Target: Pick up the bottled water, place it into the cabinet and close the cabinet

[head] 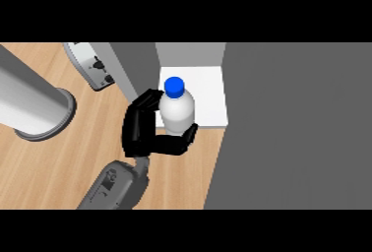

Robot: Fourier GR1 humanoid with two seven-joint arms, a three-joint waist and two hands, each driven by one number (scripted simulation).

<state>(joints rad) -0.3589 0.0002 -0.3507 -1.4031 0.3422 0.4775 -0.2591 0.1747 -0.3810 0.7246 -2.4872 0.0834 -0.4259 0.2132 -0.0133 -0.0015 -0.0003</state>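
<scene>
Your left hand (149, 133) curls fingers and thumb around the bottled water (176, 109), holding it upright at the front edge of the cabinet (207, 93) shelf, its blue cap (173, 85) up. The bottle appears just in front of the opening, so the pick-up looks done; placing it inside and closing the cabinet door (291, 123), open at the right, remain. Your right hand is out of sight
</scene>
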